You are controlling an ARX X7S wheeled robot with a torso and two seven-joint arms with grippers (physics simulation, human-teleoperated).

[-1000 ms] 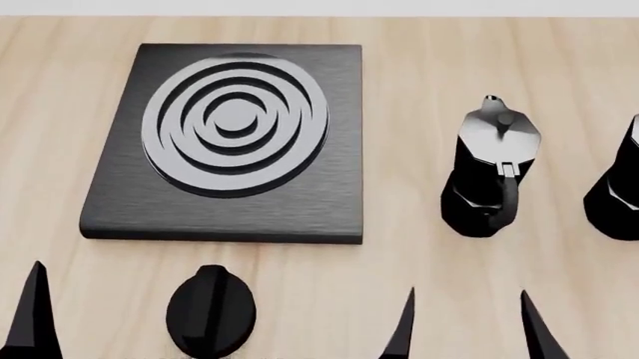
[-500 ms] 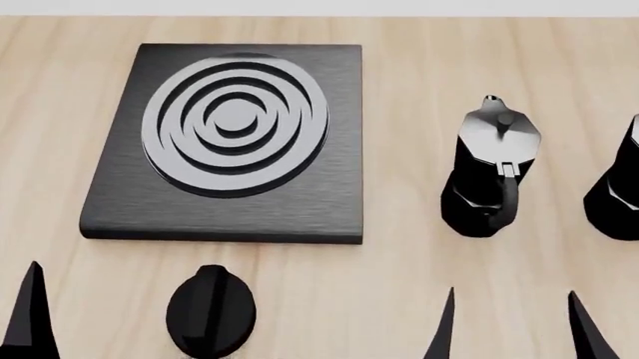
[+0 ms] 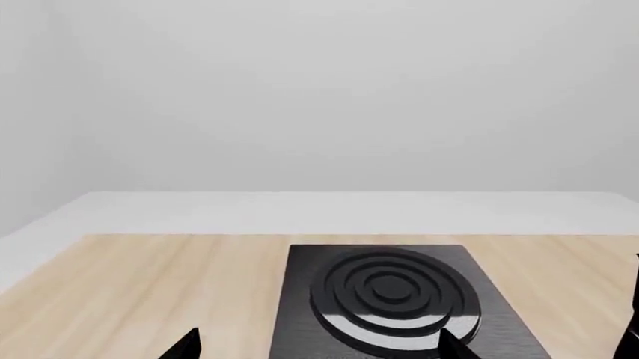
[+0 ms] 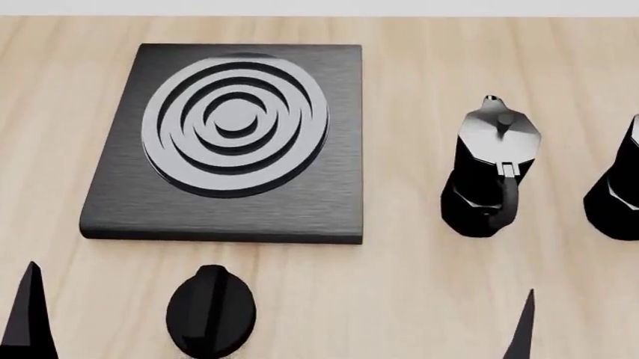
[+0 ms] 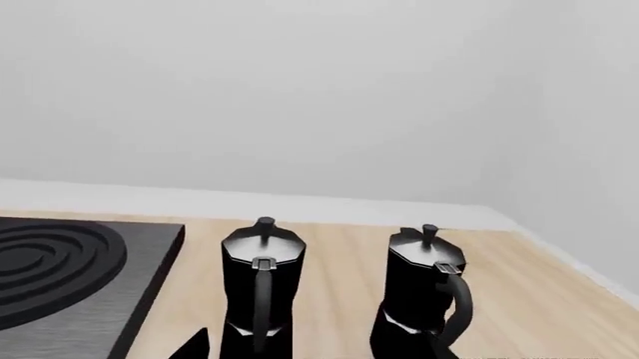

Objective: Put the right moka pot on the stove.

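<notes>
The tabletop (image 4: 420, 284) is pale wood. On it the stove (image 4: 299, 202), a wide dark slab with a ringed burner, lies toward ten o'clock in the head view. The right pot (image 4: 614, 198) stands at three o'clock, cut by the frame edge. Its twin (image 4: 489, 172) stands between it and the stove, apart from both. A small knob (image 4: 209, 310) lies at seven o'clock, just in front of the stove.

In the right wrist view the right pot (image 5: 424, 299) is upright with its handle toward the right, the twin (image 5: 257, 288) at its side.

It looks rigid, glossy and likely slippery, probably tall enough to tip if nudged. The faceted body, low down, probably offers flat faces for a firmer hold than the thin handle.

The right claw (image 5: 325, 348) shows two tips set wide apart, empty, aimed between the two pots. The left claw (image 3: 317, 345) also shows tips spread wide, empty, facing the stove (image 3: 399, 299).
</notes>
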